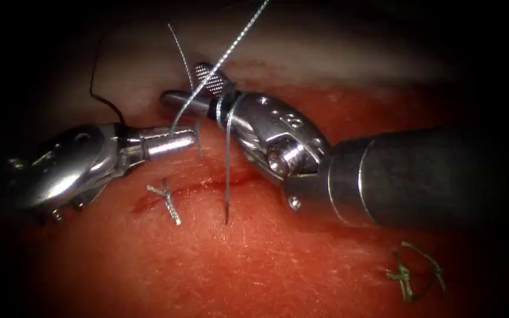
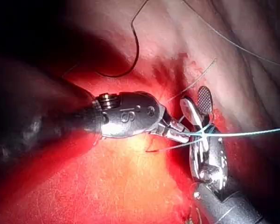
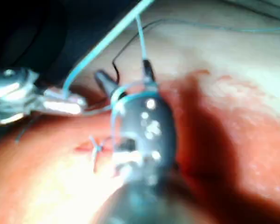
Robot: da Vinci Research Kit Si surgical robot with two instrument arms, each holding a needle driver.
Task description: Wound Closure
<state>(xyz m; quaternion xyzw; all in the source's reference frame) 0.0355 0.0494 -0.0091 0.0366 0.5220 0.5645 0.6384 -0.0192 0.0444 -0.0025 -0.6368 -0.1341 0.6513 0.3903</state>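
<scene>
Loose thread piece: a knotted offcut [image 1: 409,274] lies on the tissue [image 1: 254,265] toward its near right part, well apart from both tools.
Tied stitch: a knot with short cut ends [image 1: 166,197] sits on the cut [image 1: 207,187], toward its left end; it also shows in the right wrist view [image 3: 95,150].
Thread: pale strand [image 1: 228,171] rises from the tissue at the cut, just right of the tied stitch, winds around the right tool just behind its jaws, then runs up and away toward the far edge of the tissue; a second leg crosses to the left tool's tip.
Left pincer [image 1: 178,141]: enters from the left, lying low over the tissue; jaws closed on the thread at their tip. The left wrist view shows the same grip [image 2: 177,133].
Right pincer [image 1: 192,88]: enters from the right, beyond the cut; jaws parted, ridged inner face of one jaw visible, nothing between them; thread loops encircle its neck. Seen also from its own wrist [image 3: 123,84].
Needle: thin dark curve [image 1: 102,88] lies free on the far left tissue, beyond the left tool, held by neither tool; whether its tip enters the tissue cannot be told.
</scene>
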